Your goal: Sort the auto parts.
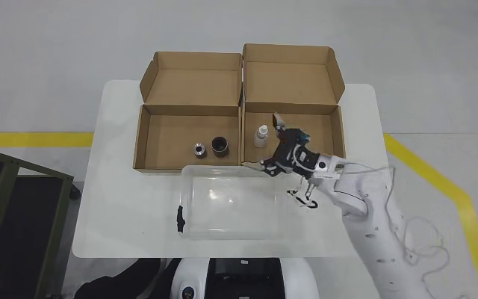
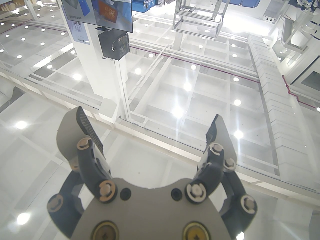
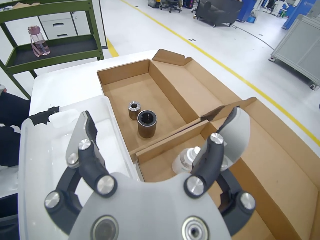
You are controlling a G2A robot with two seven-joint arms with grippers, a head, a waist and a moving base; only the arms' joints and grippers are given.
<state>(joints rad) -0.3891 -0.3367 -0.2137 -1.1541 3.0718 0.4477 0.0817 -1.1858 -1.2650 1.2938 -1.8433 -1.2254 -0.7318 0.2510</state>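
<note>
**Top view.** The table (image 1: pixel 119 194) carries two open cardboard boxes side by side. Nearer the robot is a clear plastic bin (image 1: pixel 231 209) with a patch of black tape (image 1: pixel 180 217) on its rim. The left box (image 1: pixel 164 142) holds a small steel bushing (image 1: pixel 198 149) with a dark cylindrical sleeve (image 1: pixel 220 145) just beside it. The right box (image 1: pixel 321 138) holds a white bottle-shaped part (image 1: pixel 261 135) near the wall it shares with the left box. The right gripper (image 1: pixel 270 143) sits over that corner of the right box. The white part lies well below the jaws. The right arm is the nearer arm to all three parts.

**Left wrist view.** The left gripper (image 2: pixel 148 126) points up at the ceiling, away from the table. Its jaws are wide apart with nothing between them.

**Right wrist view.** The jaws of the right gripper are wide apart and hold nothing. The white part stands upright, long axis vertical, below the jaws. It is well below the finger on the right-box side, which partly hides it. The sleeve and bushing stand upright in the left box, beyond the dividing walls.

**Assessment.** The white part appears to be placed. The right gripper is well clear of it.
</note>
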